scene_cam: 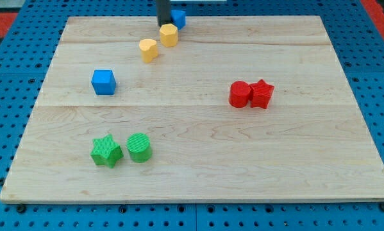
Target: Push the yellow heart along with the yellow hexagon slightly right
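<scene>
The yellow hexagon (169, 34) sits near the view's top, left of centre. The yellow heart (148, 49) lies just below and to the left of it, almost touching. My tip (162, 24) comes down from the top edge as a dark rod and ends right at the hexagon's upper left side, apparently touching it. A blue block (178, 18), shape unclear, sits just right of the rod, partly hidden by it.
A blue cube (103, 81) lies at the left. A red cylinder (240, 94) and a red star (261, 94) touch at the right. A green star (106, 151) and a green cylinder (139, 147) sit at the bottom left. The wooden board (307, 167) rests on blue pegboard.
</scene>
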